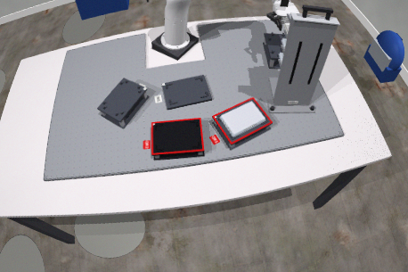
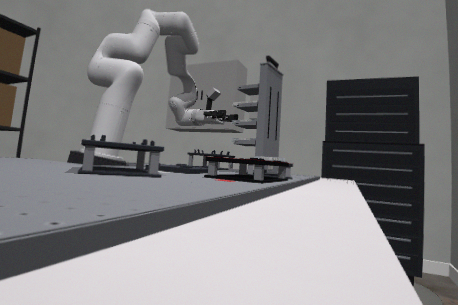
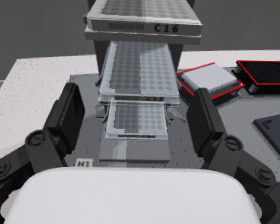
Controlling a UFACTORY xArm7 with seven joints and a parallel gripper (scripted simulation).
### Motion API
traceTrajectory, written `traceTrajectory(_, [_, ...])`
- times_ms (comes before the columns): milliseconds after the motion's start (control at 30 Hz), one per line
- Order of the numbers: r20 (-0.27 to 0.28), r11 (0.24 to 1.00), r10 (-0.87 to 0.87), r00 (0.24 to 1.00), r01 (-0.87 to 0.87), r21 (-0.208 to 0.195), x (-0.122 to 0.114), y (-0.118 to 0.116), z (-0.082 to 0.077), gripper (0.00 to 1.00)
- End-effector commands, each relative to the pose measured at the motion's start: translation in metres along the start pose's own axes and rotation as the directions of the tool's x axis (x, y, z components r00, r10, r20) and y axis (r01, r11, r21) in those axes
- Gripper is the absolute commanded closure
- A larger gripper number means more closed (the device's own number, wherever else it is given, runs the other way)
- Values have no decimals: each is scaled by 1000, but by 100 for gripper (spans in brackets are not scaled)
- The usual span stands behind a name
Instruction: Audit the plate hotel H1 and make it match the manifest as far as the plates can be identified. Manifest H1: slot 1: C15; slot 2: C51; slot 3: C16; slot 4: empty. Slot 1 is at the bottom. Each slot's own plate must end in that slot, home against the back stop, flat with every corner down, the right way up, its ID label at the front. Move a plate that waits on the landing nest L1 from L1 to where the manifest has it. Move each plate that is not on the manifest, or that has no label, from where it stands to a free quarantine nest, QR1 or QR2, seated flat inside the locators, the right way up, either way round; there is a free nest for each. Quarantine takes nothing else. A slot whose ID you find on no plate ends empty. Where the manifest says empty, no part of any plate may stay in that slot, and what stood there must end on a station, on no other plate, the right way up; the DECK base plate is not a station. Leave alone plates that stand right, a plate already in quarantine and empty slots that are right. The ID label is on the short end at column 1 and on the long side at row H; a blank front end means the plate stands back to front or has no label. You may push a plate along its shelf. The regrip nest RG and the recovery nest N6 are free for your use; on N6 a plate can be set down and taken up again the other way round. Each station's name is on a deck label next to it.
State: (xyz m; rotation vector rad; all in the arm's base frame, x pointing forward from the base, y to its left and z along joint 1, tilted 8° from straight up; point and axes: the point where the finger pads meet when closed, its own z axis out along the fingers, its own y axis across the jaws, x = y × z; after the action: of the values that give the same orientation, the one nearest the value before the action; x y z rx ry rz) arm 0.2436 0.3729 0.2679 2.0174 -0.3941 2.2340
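End effector facing the plate tower

End effector (image 3: 137, 120) spread wide, gripping nothing; before it the tower (image 1: 305, 61) holds stacked plates, the top plate (image 3: 143, 17) labelled C16.

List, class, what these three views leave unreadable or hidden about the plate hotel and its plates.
- Middle plate label, wrist view: dark smudge, too blurred to read.
- Lowest plate, wrist view: front edge shows no readable ID.
- Top plate: reads C16, but its rear is cut off by the frame edge.
- Hotel slots, top view: hidden behind its side panel.
- Open gripper, exterior view: too small to see what it faces.
- Deck labels, top view: too small.
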Motion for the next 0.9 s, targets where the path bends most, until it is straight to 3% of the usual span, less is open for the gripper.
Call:
traceTrajectory(0, [2,1000,3,1000,-3,3,1,-1,6,0])
traceTrajectory(100, [1,1000,3,1000,-3,3,1,-1,12,0])
traceTrajectory(867, [1,1000,3,1000,-3,3,1,-1,12,0])
